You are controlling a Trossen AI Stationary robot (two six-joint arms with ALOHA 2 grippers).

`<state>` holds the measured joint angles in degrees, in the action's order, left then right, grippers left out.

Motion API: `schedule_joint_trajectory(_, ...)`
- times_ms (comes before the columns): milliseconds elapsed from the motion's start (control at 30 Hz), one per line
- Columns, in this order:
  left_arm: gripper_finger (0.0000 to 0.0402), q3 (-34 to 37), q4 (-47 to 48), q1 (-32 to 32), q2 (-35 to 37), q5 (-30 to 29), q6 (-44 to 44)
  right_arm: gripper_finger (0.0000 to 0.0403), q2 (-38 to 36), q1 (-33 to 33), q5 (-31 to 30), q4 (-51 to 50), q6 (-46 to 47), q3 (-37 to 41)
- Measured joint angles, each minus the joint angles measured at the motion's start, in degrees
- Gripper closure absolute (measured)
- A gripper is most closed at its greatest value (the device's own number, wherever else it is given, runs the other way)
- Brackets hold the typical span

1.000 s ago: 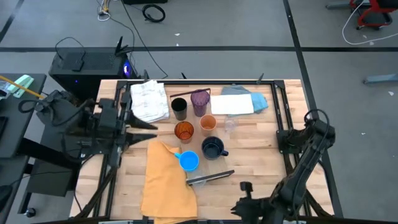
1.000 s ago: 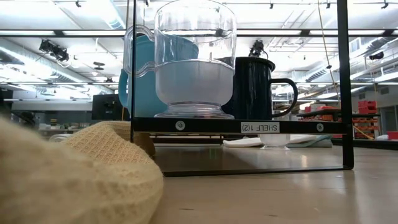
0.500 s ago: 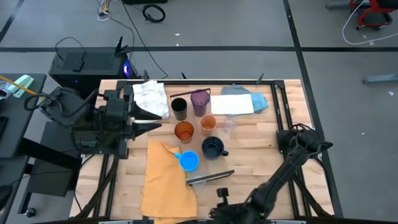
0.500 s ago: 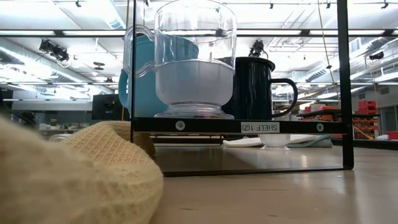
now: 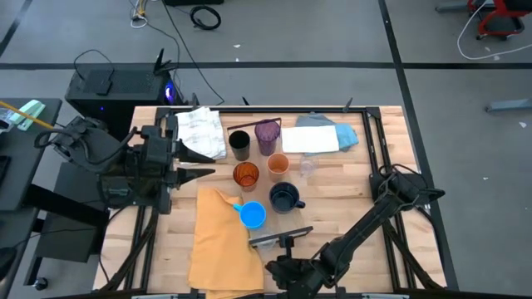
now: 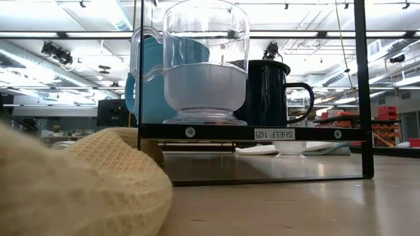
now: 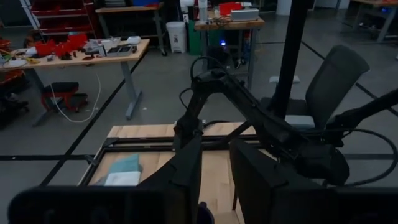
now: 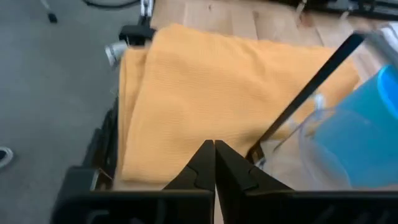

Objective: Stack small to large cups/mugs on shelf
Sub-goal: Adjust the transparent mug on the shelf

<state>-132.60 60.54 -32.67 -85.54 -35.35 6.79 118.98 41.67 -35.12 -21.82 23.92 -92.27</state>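
In the high view, the black cup [image 5: 239,144], purple tumbler [image 5: 267,134], orange tumbler [image 5: 246,175], peach cup [image 5: 278,164], a small clear cup [image 5: 307,169], navy mug [image 5: 284,198] and blue mug [image 5: 253,215] stand upright mid-table. The shelf [image 5: 281,237] lies near the blue mug. In the low view, a clear cup [image 6: 205,65] appears to stand on its dark bar [image 6: 249,133]. My left gripper [image 5: 206,170] [image 7: 216,146] is open, left of the orange tumbler. My right gripper [image 5: 278,264] [image 8: 214,144] is shut at the near edge, pointing at the yellow cloth.
A mustard-yellow cloth [image 5: 220,241] [image 8: 205,87] lies at the near left and fills the low view's left [image 6: 79,183]. A white cloth [image 5: 202,133] lies far left, and pale blue and grey cloths [image 5: 324,135] far right. Dark frame bars run along the table's sides [image 5: 376,141].
My right arm has swung along the near edge from the table's right side toward its middle, stretching out low, its gripper now beside the yellow cloth. My left gripper has shifted a little toward the cups. No cup has moved.
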Motion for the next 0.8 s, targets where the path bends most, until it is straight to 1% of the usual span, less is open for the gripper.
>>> schedule_joint_trajectory(167, 0.0316, 0.00, 0.29, 0.01, 0.00, 0.01, -0.15, 0.0388, 1.85, -0.35, 0.66, 0.07, 0.15, 0.00)
schedule_joint_trajectory(367, 0.0314, 0.00, 0.73, 0.01, 0.00, 0.00, -0.90, 0.0399, 3.33, -0.37, 0.42, -0.62, 0.28, 0.00)
schedule_joint_trajectory(567, 0.0316, 0.00, 0.71, 0.00, 0.00, 0.01, -1.54, 0.0400, 3.32, -0.28, -4.19, -2.23, -1.18, 0.00)
schedule_joint_trajectory(667, 0.0321, 0.00, 0.71, 0.02, 0.00, -0.01, -1.98, 0.0400, 3.32, -0.32, -4.40, -2.24, -1.46, 0.00)
schedule_joint_trajectory(800, 0.0323, 0.00, 0.74, 0.01, 0.00, -0.01, -2.24, 0.0401, 3.32, -0.28, -6.61, -2.56, -1.30, 0.00)
